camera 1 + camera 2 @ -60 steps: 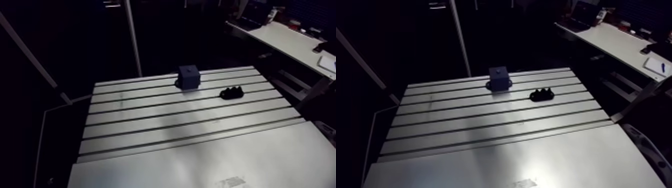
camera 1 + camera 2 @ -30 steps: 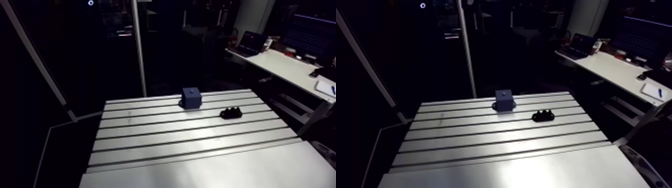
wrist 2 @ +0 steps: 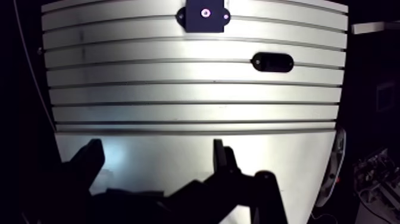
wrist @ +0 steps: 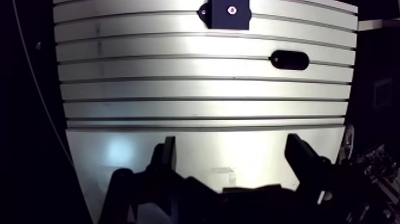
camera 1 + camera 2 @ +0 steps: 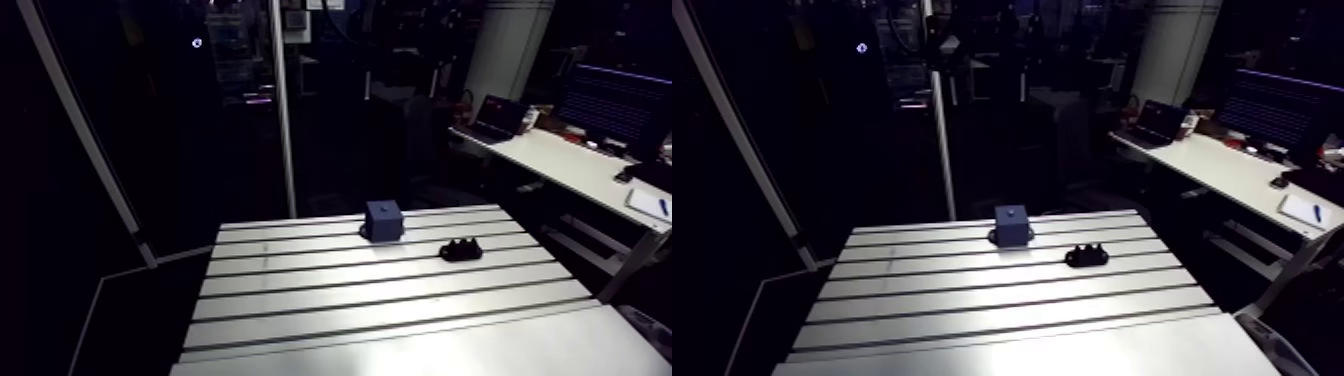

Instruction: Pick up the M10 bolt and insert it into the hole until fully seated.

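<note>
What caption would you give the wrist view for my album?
Open gripper hovering above slotted table, dark blue block and small black part far ahead.

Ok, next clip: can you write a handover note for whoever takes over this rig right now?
The end effector is open and empty, above the smooth near part of the table, well short of the parts.
The blue block stands on the far slotted rows, hole in its top face.
The black piece lies beside it, apart; too dark to tell whether it is the bolt.
Done: nothing grasped yet.
Left: reach the bolt, grasp it, carry it to the block, seat it fully.
</note>
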`<state>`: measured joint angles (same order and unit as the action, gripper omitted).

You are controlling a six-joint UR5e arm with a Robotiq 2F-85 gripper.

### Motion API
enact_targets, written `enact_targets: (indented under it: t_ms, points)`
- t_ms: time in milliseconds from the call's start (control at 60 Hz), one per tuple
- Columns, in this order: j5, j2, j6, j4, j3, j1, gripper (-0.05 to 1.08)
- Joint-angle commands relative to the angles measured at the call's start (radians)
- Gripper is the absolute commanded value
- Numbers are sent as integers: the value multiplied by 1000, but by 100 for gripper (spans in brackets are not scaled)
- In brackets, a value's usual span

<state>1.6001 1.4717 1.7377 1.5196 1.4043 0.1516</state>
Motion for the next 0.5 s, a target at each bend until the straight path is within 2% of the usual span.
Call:
enact_targets:
  t_ms: [17, 500]
  points:
    - [2, -1, 4, 1, 1, 0, 1]
    - [2, -6, 3, 4, 6, 3, 1]
